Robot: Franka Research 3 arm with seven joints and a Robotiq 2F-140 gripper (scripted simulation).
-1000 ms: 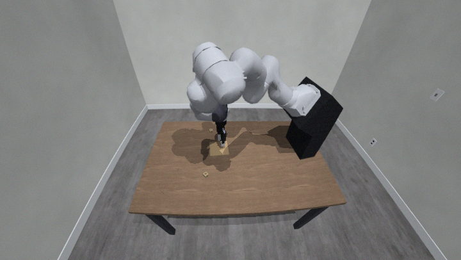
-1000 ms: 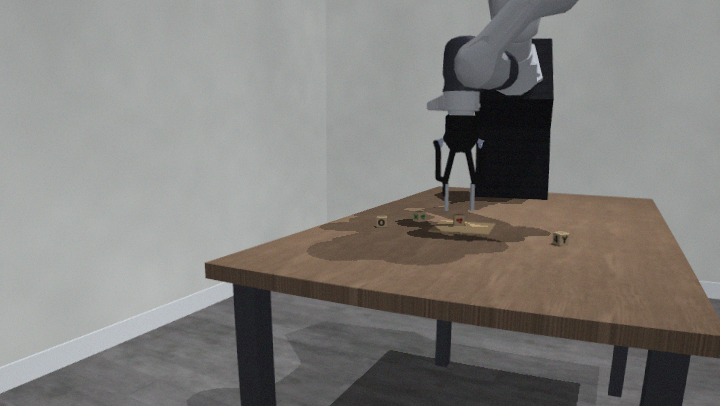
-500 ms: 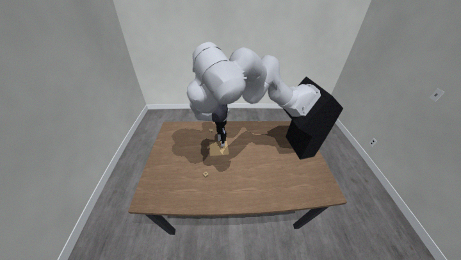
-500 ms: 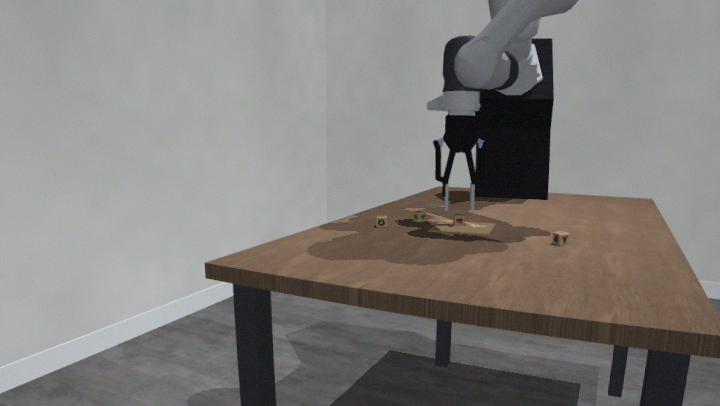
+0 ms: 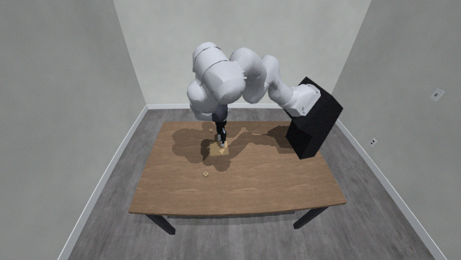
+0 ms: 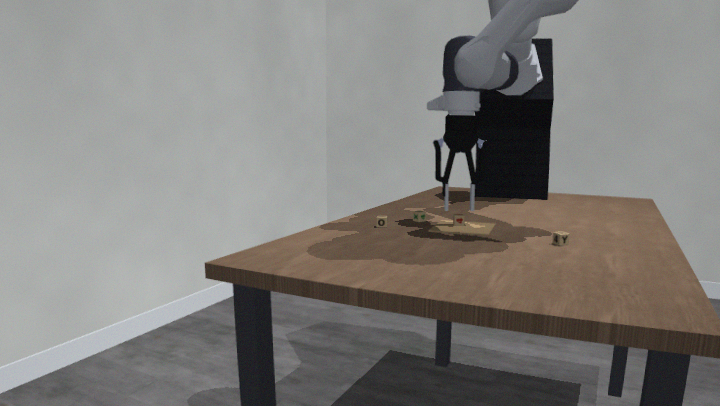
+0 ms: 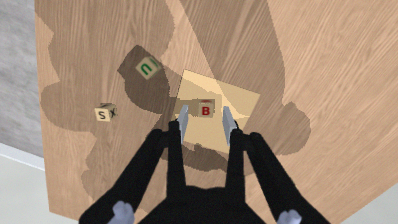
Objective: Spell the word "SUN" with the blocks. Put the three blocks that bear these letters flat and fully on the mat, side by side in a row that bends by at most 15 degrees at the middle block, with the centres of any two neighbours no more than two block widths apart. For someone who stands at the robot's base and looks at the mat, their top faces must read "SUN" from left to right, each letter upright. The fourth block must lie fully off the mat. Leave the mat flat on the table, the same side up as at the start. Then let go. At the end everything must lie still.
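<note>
the gripper (image 5: 221, 141) (image 6: 459, 209) (image 7: 205, 113) is partly open, holding nothing, above the red "b" block (image 6: 458, 219) (image 7: 205, 110) on the mat (image 5: 214, 152) (image 6: 478, 230) (image 7: 200, 135); descending off-centre could make a fingertip push this block or drag the mat. in wrist view, the "u" block (image 6: 418, 216) (image 7: 148, 67) and "s" block (image 5: 210, 130) (image 6: 381, 221) (image 7: 103, 114) lie left of the hand, while "b" occupies the word's space.

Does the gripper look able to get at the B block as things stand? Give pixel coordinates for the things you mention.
Probably yes: the gripper (image 6: 459, 209) (image 7: 205, 113) is open above the B block (image 6: 458, 220) (image 7: 205, 109), and nothing shows between them.
</note>
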